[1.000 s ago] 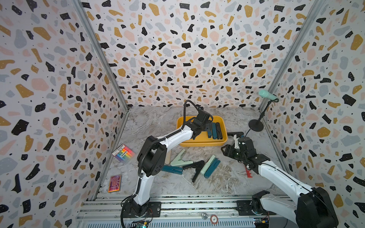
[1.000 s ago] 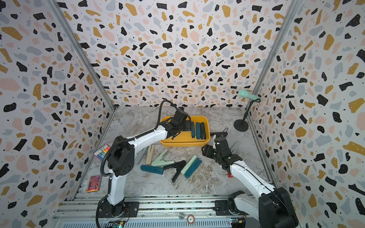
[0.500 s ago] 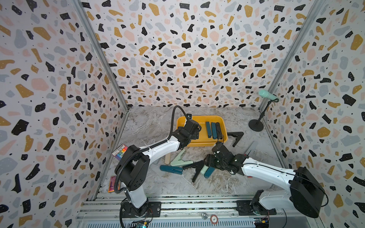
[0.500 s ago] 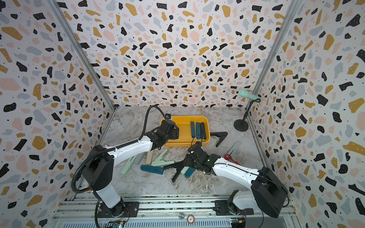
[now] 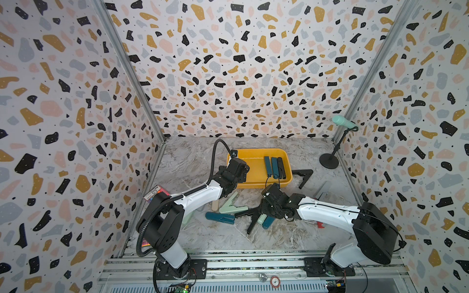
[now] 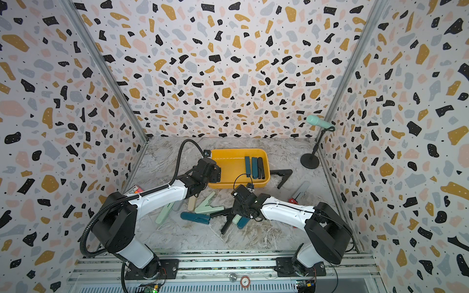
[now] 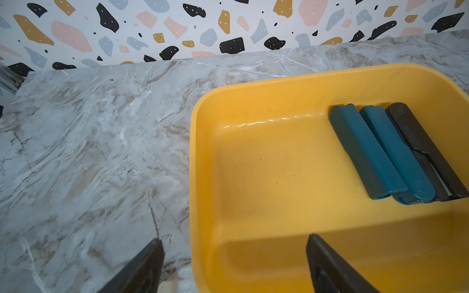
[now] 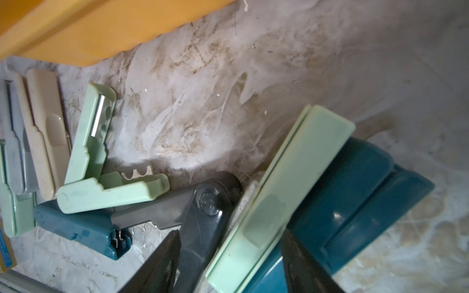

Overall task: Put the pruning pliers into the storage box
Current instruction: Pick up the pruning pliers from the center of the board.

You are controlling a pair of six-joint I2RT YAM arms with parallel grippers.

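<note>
- Compared with a second ago, we are finding the left pincer (image 7: 234, 238) drawn back from the middle of the storage box (image 7: 266, 165) to its left end. The right pincer (image 8: 229, 231) has swung in from the right side of the table (image 5: 198, 157) onto the central heap.
- The left pincer is hanging released and empty, one finger over the table and the other over the box.
- Three pruning pliers (image 7: 385, 152), two dark teal and one black, are lying side by side at the box's right end. The others are lying out on the table.
- We are judging the step in hand to be the next pickup. The right pincer is standing astride the mint pliers (image 8: 279, 182), jaws apart and not yet clamped. An arm of the black pliers (image 8: 208, 203) is lying just inside one finger, and the dark teal pliers (image 8: 360, 182) are lying partly beneath.
- The next move is calling for a closure on the mint tool alone, then a lift clear of the box's rim.
- A striped packet (image 5: 155, 193) is peeking out behind the left arm, and a red tool (image 6: 291, 201) is half hidden by the right arm. We cannot tell whether the fingers are touching the mint pliers.
</note>
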